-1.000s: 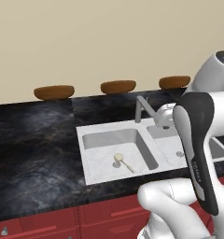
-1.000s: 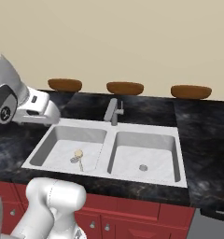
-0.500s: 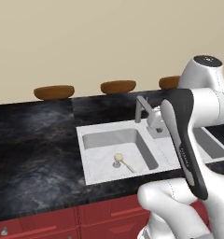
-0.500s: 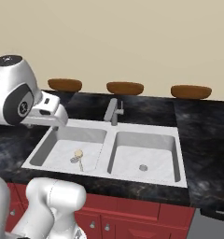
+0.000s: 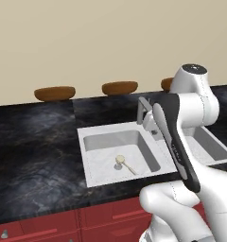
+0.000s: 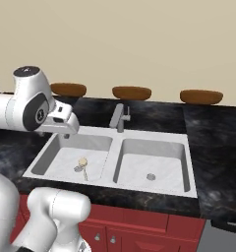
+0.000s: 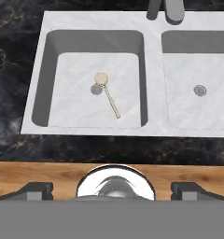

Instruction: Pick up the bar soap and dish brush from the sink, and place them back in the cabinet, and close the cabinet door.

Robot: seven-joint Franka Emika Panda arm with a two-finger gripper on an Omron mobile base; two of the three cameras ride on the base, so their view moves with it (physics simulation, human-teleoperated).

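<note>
- Your gripper (image 7: 113, 190) hung high in front of the sink (image 7: 152, 79), looking down into it, with the finger tips (image 7: 37, 189) spread wide and nothing between them.
- From the right base view, your hand (image 6: 60, 122) sat in front of the left basin, well clear of the faucet (image 6: 119, 118).
- The brush (image 7: 109, 97) lay on the floor of the left basin, with its round head touching or just beside the drain (image 7: 96, 89) and its handle running away from the faucet side.
- I judged you were in the reach for the brush: hand open, not yet over the brush, no descent into the basin begun.
- The next move called for you to come down over the handle, turn the jaws across it, and close on the thin stick rather than the disc.
- Whether the handle lay flat or rode up off the floor was hard to tell from here, so you had to go low with care.
- After that, the lift had to clear the basin wall.
</note>
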